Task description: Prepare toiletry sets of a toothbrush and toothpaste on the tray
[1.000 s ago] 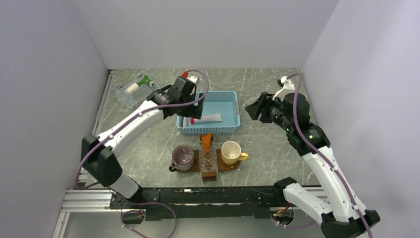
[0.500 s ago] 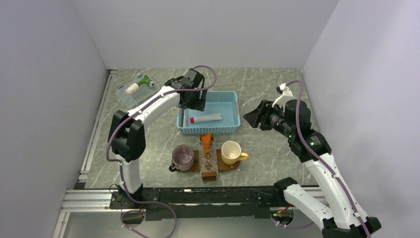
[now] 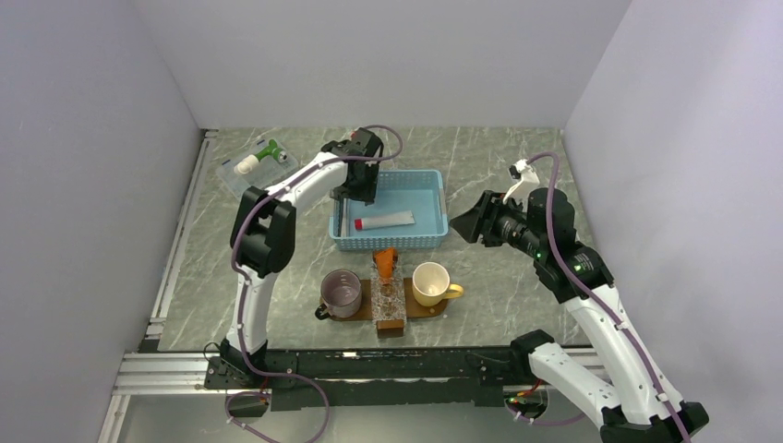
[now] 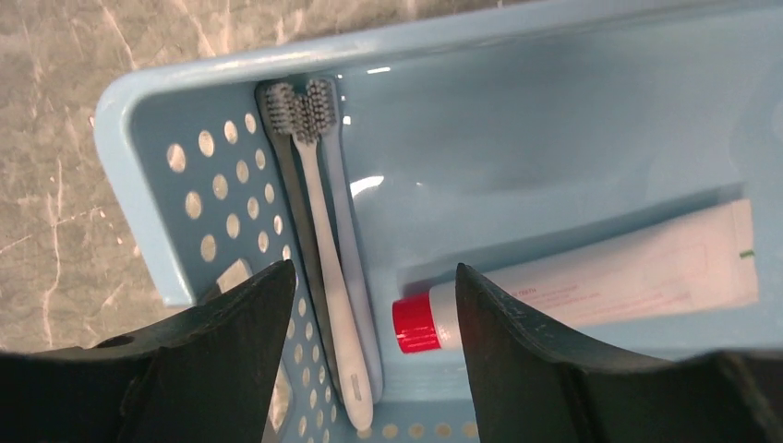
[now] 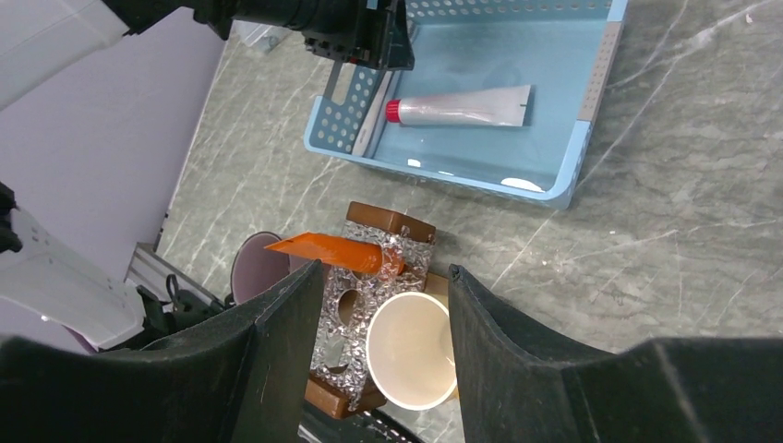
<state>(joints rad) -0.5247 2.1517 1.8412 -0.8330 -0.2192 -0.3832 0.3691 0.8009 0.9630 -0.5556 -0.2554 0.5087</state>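
- Over the left end of the light-blue basket [image 4: 212,203], the left tool [image 4: 371,269] hangs with its fingers apart, clamped on nothing.
- Right below it, the pale toothbrush [image 4: 323,231] lies along the basket's perforated wall. It is pressed against other brushes, with its bristles up in the corner.
- Just beside the brushes, a white tube with a red cap [image 4: 600,281] lies flat on the basket floor.
- Nearer the arms, the dark-brown tray [image 5: 388,215] sits on the marbled tabletop [image 3: 499,157]. It carries a purple mug [image 5: 258,268], a glittery block-shaped holder [image 5: 360,286] and a cream mug [image 5: 411,355] in a row.
- The orange toothpaste [image 5: 323,248] leans in that holder, its flat end sticking out.
- The right tool [image 5: 386,269] hovers off to the right of the basket, fingers apart and empty.
- A clear plastic box [image 3: 242,175] sits at the far left of the tabletop, with something green and white in it.
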